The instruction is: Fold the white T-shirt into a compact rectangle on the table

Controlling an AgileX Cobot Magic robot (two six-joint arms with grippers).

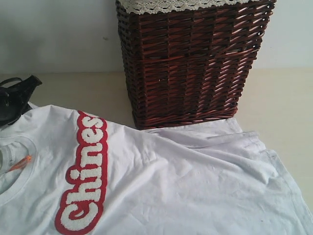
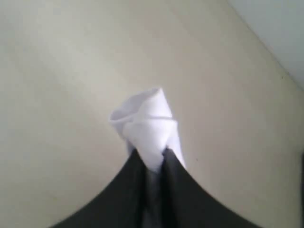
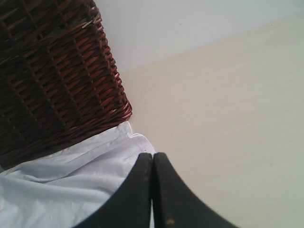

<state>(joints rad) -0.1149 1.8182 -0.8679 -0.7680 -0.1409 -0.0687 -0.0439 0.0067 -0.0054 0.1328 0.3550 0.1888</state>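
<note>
The limp, light white T-shirt (image 1: 186,186) seemed best pinched at edges; left tool (image 2: 152,159) clamped a bunched fold, right tool (image 3: 153,159) sat closed, empty.

Basket (image 1: 190,63) blocks top center of frame; bare table (image 1: 283,107) right and upper left gives me room.

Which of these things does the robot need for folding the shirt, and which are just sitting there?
For the job:
white T-shirt, spread out, with red-edged letters
table under it
left pincer, pinching a bunch of the shirt
right pincer, shut, by the shirt's edge

Just sitting there:
brown wicker basket with lace trim, standing on the table
</note>
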